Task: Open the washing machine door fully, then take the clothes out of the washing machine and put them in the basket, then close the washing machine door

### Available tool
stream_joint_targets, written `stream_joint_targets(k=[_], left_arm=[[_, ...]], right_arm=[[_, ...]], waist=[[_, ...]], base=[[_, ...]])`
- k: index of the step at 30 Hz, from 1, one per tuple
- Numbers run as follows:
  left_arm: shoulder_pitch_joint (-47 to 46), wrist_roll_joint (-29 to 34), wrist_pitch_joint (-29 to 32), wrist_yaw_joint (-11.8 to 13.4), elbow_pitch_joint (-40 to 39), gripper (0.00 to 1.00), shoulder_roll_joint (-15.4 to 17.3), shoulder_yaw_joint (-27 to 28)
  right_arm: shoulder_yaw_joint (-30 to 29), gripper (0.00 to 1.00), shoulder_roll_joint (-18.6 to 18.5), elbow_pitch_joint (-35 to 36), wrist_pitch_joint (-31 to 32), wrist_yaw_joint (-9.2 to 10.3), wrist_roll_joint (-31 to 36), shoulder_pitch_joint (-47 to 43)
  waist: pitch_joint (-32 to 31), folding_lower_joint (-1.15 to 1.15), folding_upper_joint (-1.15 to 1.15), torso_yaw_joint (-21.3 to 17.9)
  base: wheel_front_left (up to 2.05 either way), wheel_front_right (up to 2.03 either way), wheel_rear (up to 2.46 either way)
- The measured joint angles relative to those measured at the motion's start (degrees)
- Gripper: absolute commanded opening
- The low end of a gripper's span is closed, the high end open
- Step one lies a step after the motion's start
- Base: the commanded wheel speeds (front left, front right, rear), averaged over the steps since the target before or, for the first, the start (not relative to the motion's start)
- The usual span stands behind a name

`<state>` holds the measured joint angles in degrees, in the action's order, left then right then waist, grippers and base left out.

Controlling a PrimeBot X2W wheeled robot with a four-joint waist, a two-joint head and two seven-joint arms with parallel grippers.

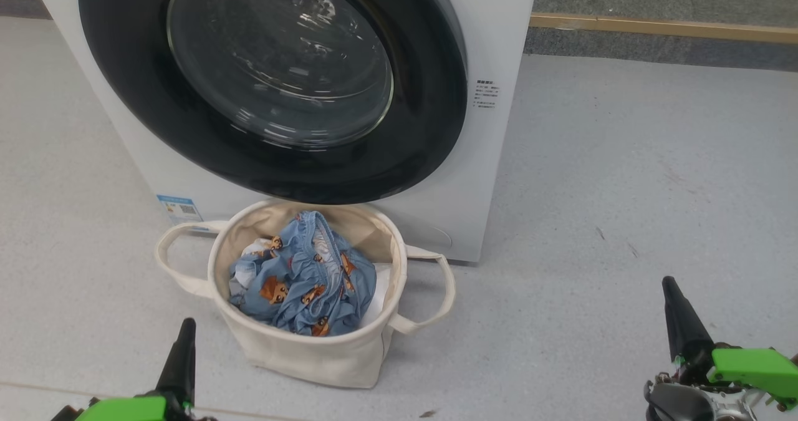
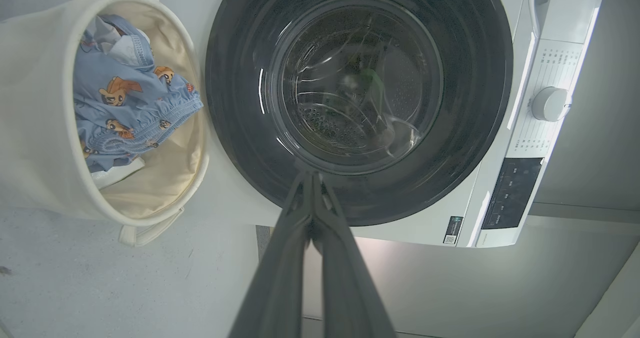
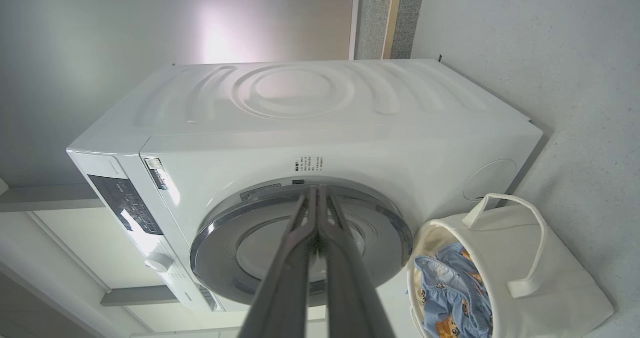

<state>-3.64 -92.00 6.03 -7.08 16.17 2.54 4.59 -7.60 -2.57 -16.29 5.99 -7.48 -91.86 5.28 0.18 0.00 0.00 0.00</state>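
Note:
The white washing machine stands ahead with its round black-rimmed door lying flat against the front. The cream basket sits on the floor right before it. Inside lie the light blue clothes printed with orange bears, over some white fabric. My left gripper is shut and empty at the lower left, short of the basket. Down at the lower right, well clear of the machine, my right gripper is shut and empty too. The left wrist view looks at the door and the basket; the right wrist view has the machine and the basket.
Pale grey floor spreads wide to the right of the machine. A wooden strip runs along the wall base behind. The machine's control panel with a white dial shows in the left wrist view.

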Motion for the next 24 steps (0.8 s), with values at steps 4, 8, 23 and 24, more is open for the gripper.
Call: stream_joint_targets(k=[4, 8, 23, 24], left_arm=[[0.0, 0.0, 0.0, 0.0, 0.0, 0.0, 0.0, 0.0], [0.0, 0.0, 0.0, 0.0, 0.0, 0.0, 0.0, 0.0], [0.0, 0.0, 0.0, 0.0, 0.0, 0.0, 0.0, 0.0], [0.0, 0.0, 0.0, 0.0, 0.0, 0.0, 0.0, 0.0]], right_arm=[[0.0, 0.0, 0.0, 0.0, 0.0, 0.0, 0.0, 0.0], [0.0, 0.0, 0.0, 0.0, 0.0, 0.0, 0.0, 0.0], [0.0, 0.0, 0.0, 0.0, 0.0, 0.0, 0.0, 0.0], [0.0, 0.0, 0.0, 0.0, 0.0, 0.0, 0.0, 0.0]], waist=[[0.0, 0.0, 0.0, 0.0], [0.0, 0.0, 0.0, 0.0], [0.0, 0.0, 0.0, 0.0], [0.0, 0.0, 0.0, 0.0]], base=[[0.0, 0.0, 0.0], [0.0, 0.0, 0.0], [0.0, 0.0, 0.0], [0.0, 0.0, 0.0]])
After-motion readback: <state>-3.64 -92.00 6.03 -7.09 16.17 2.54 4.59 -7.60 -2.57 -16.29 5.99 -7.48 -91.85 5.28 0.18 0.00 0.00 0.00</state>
